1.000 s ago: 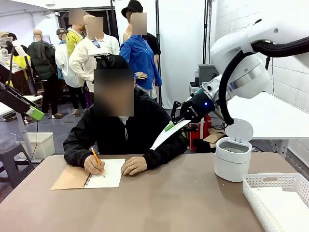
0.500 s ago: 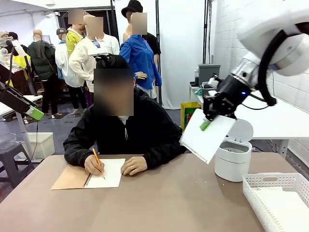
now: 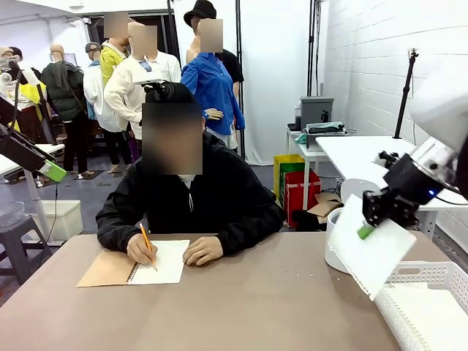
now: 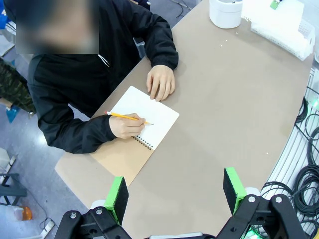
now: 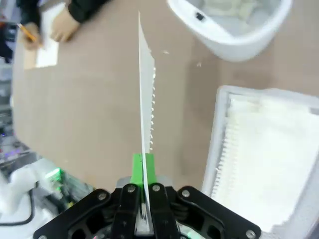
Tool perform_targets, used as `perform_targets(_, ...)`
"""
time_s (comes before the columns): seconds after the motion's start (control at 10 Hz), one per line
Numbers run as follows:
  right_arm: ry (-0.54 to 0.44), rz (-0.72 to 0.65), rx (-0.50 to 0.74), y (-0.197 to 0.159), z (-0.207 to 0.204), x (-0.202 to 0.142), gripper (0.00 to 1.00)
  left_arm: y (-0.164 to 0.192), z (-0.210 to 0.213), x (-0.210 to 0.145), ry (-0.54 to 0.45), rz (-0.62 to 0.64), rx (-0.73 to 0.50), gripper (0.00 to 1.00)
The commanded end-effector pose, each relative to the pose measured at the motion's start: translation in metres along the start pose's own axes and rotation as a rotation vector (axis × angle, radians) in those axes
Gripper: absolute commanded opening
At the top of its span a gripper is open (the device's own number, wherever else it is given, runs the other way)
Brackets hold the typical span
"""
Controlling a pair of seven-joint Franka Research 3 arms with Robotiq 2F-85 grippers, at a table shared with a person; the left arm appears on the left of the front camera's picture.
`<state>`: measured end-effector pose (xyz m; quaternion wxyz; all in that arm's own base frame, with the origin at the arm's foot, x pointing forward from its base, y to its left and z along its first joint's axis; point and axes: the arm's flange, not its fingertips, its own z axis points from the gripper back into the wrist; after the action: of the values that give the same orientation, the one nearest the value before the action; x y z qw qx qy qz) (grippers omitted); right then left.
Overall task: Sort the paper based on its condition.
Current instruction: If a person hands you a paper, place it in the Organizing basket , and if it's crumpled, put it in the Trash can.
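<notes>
Biggest to smallest: the table (image 3: 256,307) is shared with a person (image 3: 190,197) sitting well apart from the basket (image 3: 417,269) and not involved in this step. The basket has flat white sheets stacked in it (image 5: 269,149), and the open bin (image 3: 330,245) stands just beside its far corner. The notebook (image 3: 157,263) is at the table end opposite the basket.

The paper (image 3: 369,252) looks flat and uncreased to me, so I reckon it belongs in the basket, not the bin. It's hanging in the air just above the basket's rim on the bin side. In the wrist view it's edge-on (image 5: 145,99), beside the basket's wall and not properly over the stack.

The right gripper (image 3: 365,230) is clamped tight on one edge of the paper, above the basket's bin-side corner. The left gripper (image 4: 175,191) hangs high, well apart from the basket, with its jaws spread wide and nothing in them.

What I'd do:
- Slide further in over the basket before letting go, or the sheet could drape over the wall or drift toward the bin.
- Roll the wrist so the paper lies level with the stack.
- Go low, then release. A thin sheet sails if it's dropped from height.
- Watch that the trailing corner doesn't snag the lattice.

The pencil (image 3: 146,240) is in the person's hand, nowhere near the basket.
</notes>
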<state>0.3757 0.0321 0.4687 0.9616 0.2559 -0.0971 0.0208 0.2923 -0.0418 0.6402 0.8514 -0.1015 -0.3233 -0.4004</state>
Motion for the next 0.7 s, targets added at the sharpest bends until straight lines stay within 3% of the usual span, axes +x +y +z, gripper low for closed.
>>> perform_targets(0.0,-0.030,-0.064,-0.028,-0.023,0.008,-0.030,0.00,0.001,0.001,-0.001,-0.003,0.005,-0.002,1.00)
perform_targets(0.2,-0.052,-0.135,-0.099,-0.055,0.018,-0.047,0.00,0.001,0.001,-0.001,-0.003,0.005,-0.002,1.00)
perform_targets(0.5,-0.057,-0.145,-0.090,-0.091,0.022,-0.060,0.00,0.001,0.001,-0.001,-0.003,0.005,-0.002,1.00)
perform_targets(0.6,-0.059,-0.115,-0.094,-0.073,0.037,-0.023,0.00,0.001,0.001,-0.001,-0.003,0.005,-0.002,1.00)
